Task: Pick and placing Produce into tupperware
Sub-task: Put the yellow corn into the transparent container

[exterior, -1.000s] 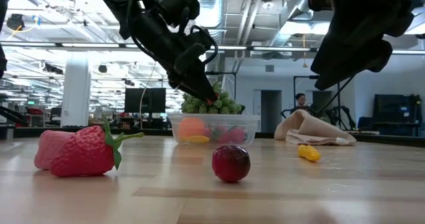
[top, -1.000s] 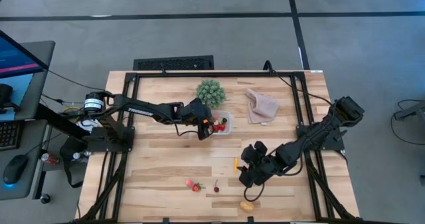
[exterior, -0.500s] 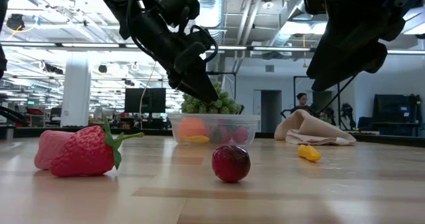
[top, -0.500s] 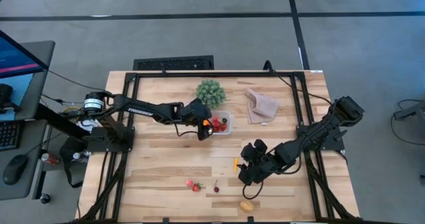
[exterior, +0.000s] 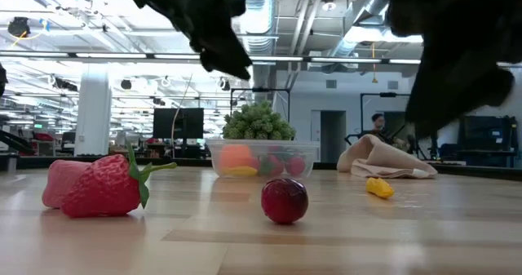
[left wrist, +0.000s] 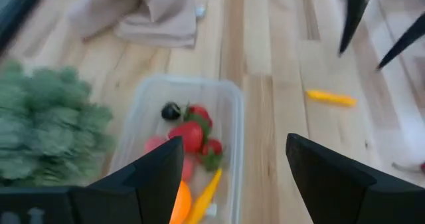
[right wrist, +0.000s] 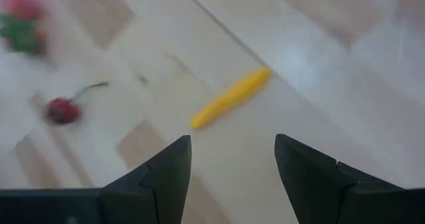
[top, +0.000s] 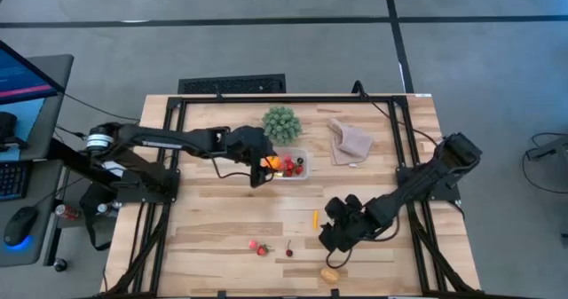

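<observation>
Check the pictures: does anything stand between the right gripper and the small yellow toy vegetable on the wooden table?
Nothing visible does. The right gripper, open, hangs close to the small yellow toy vegetable, with only bare wooden table between them; its wrist view shows that piece just beyond its fingers.

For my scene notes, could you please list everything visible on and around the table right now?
tupperware: one, clear, table centre, holding red, orange and dark produce.
strawberry: one, red, near front edge.
cherry: one, dark red, beside the strawberry.
yellow piece: one, long, mid-table, ahead of the right gripper.
tan piece: one, front edge.
plant: one, green, behind the tupperware.
cloth: one, beige, crumpled, right of the plant.
table: one, light wood.
left gripper: open, at the tupperware's left end.
right gripper: open, above the front right.
</observation>
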Action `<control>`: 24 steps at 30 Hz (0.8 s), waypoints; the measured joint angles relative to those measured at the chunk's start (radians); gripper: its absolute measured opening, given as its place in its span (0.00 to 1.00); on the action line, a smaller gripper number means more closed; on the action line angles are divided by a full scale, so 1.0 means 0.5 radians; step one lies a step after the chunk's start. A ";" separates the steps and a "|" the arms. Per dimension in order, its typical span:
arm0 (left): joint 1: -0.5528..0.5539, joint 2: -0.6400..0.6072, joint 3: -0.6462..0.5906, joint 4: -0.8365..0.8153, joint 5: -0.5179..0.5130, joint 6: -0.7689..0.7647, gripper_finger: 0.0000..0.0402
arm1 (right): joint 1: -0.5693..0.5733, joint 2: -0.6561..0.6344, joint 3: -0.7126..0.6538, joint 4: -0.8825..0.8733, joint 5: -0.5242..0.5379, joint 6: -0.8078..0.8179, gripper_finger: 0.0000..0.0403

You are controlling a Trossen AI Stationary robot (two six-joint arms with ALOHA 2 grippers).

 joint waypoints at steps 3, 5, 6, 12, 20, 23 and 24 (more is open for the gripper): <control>-0.003 -0.120 0.000 -0.167 -0.037 -0.037 0.64 | -0.048 0.108 -0.003 0.054 -0.157 0.259 0.52; -0.010 -0.195 0.000 -0.264 -0.063 -0.053 0.64 | -0.071 0.145 -0.003 0.158 -0.196 0.328 0.52; -0.019 -0.231 0.000 -0.299 -0.085 -0.061 0.64 | -0.079 0.159 -0.002 0.213 -0.196 0.345 0.52; -0.061 -0.459 -0.069 -0.490 -0.221 -0.079 0.64 | -0.151 0.179 0.001 0.188 -0.185 0.541 0.52; -0.086 -0.650 -0.168 -0.565 -0.310 -0.131 0.64 | -0.249 0.179 0.001 0.122 -0.180 0.657 0.52; -0.090 -0.701 -0.224 -0.536 -0.311 -0.164 0.64 | -0.286 0.179 0.002 0.124 -0.196 0.656 0.52; -0.090 -0.728 -0.244 -0.580 -0.312 -0.182 0.64 | -0.299 0.179 0.002 0.123 -0.210 0.654 0.52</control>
